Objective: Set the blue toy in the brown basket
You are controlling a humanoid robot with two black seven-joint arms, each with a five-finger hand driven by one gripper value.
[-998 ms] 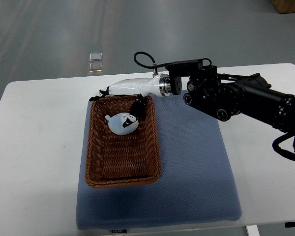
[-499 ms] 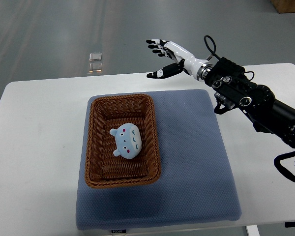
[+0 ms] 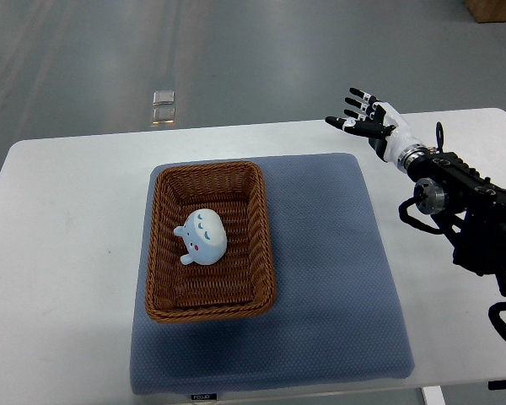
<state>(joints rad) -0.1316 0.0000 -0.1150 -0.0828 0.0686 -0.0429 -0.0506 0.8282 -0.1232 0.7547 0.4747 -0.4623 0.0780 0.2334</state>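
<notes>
Moved since half a second ago: right hand (image 3: 368,124) withdrawn further toward 2 o'clock, off the blue-grey mat (image 3: 337,278), fingers spread and holding nothing; blue toy (image 3: 200,237) has turned inside the brown wicker basket (image 3: 211,308) and now lies face-up near its centre. Task status: placement looks complete, only arm retreat left. Markings: small label on the mat's 6 o'clock edge, unreadable

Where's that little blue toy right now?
In the top view, the blue toy lies inside the brown basket on the left of the blue mat, far from the right hand.
</notes>
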